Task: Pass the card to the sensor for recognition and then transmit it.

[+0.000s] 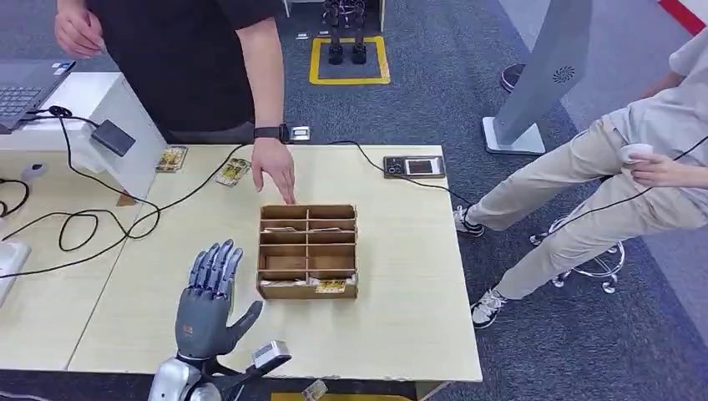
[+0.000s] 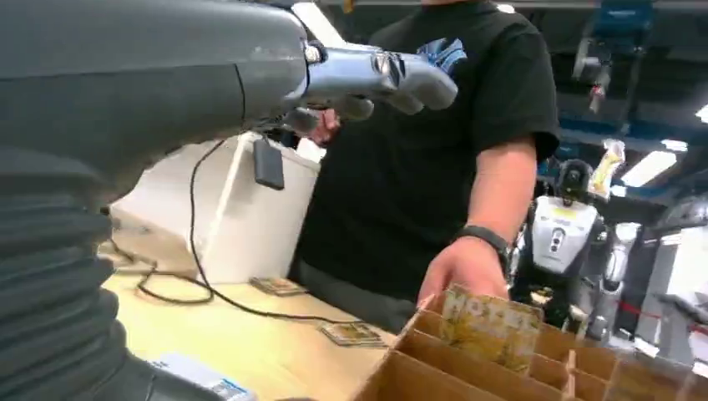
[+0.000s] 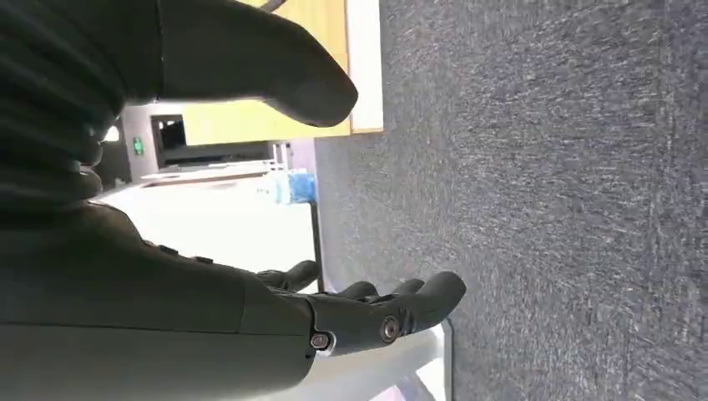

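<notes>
Left wrist view shows a card (image 2: 488,328) upright in the cardboard organizer (image 2: 434,359): light, thin, bendable, best pinched by its top edge. My left hand (image 1: 209,301) hovers spread and empty; my right hand (image 3: 367,309) hangs open, holding nothing.

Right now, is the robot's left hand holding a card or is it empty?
Empty. The left hand hovers over the table beside the cardboard box, fingers spread, nothing in them.
</notes>
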